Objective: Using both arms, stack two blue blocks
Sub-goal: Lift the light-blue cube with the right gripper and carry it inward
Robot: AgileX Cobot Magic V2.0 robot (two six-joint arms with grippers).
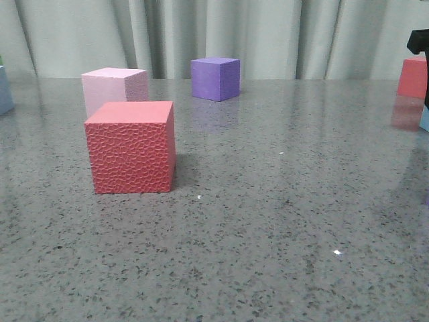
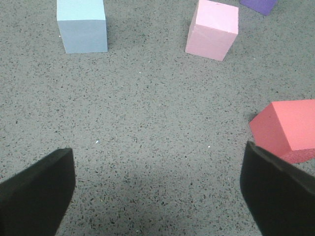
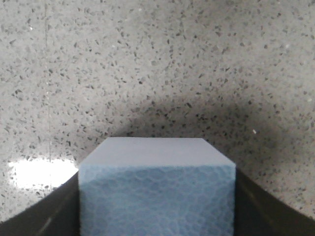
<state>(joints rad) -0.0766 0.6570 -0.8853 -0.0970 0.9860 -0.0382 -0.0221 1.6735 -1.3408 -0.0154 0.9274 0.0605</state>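
Now R gripper [image 3: 156, 216] round blue block [image 3: 156, 187].

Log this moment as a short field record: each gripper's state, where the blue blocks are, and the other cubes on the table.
left gripper: open, empty, over bare table
right gripper: fingers against both sides of a blue block
second blue block: on the table, apart from the left gripper
stack: not yet made
red textured cube: front left of the front view
pink cube: just behind the red one
purple cube: far, near the curtain
another red cube: far right edge
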